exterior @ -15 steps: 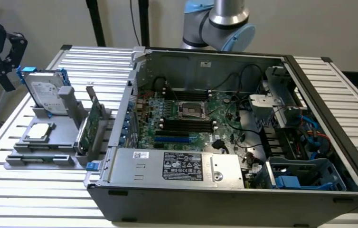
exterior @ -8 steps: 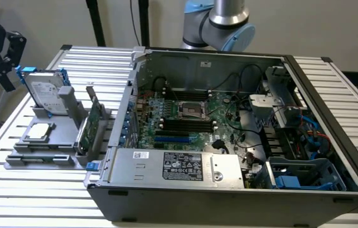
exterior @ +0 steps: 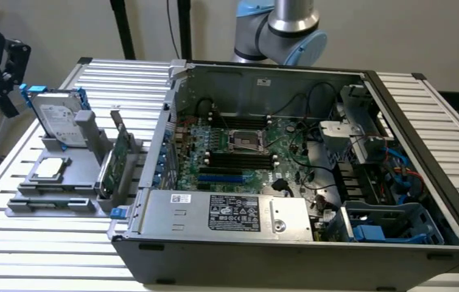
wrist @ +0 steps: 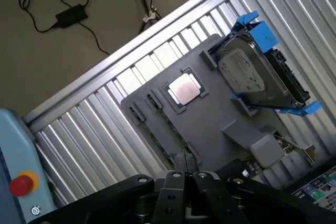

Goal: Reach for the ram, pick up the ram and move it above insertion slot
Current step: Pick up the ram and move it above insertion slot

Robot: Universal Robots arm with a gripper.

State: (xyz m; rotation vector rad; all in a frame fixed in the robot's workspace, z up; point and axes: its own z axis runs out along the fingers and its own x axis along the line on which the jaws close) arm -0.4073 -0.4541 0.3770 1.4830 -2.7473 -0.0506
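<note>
The black gripper (wrist: pixel 189 178) hung above one long edge of the grey plastic holding fixture (wrist: pixel 210 124), which sat on the ribbed aluminium tabletop (wrist: pixel 94 129) beside the open grey computer case (exterior: pixel 294 261). Its jaws were drawn together and held nothing. The ram (wrist: pixel 169 129), a long thin green circuit-board stick, appeared to stand on edge in a slot along that edge, below the gripper and apart from it; its chips could not be made out. The square silver processor chip (wrist: pixel 184 88) lay just beside it, and the silver hard drive with blue rails (wrist: pixel 257 72) stood well apart. Judgement: the reach was in hand. A sound approach would call for the jaws to be parted before descent, squared across the stick's thin faces near mid-length, and kept off the processor chip and the taller green expansion card (exterior: pixel 112 163).
</note>
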